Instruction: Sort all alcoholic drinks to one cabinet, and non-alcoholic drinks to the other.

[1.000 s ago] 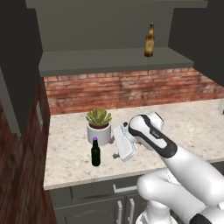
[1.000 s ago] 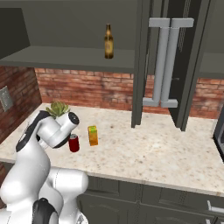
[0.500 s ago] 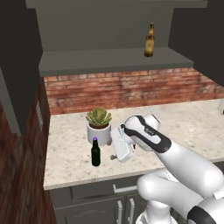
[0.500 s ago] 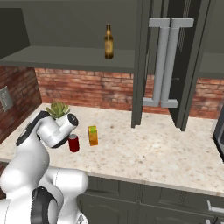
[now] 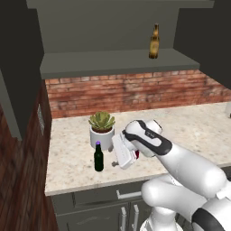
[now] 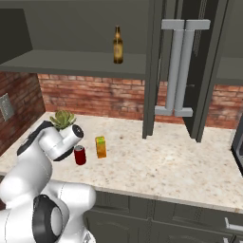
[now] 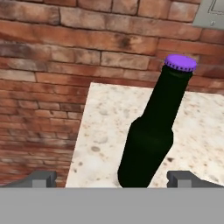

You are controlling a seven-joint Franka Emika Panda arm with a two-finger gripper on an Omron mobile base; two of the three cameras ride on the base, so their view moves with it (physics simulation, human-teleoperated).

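The dark green bottle [image 5: 98,157] stands near the tabletop's [image 5: 72,162] front edge, bare tabletop to its left and front. The potted succulent [image 5: 102,129] crowds just behind it. The fingers [image 7: 41,178] stand wide apart with the bottle still ahead of them.

A brown bottle [image 6: 117,45] stands on the open cabinet shelf [image 6: 71,62]; below on the counter [image 6: 156,168], a red can [image 6: 80,155] sits just beside an orange carton [image 6: 100,147], near a potted plant [image 6: 63,118]
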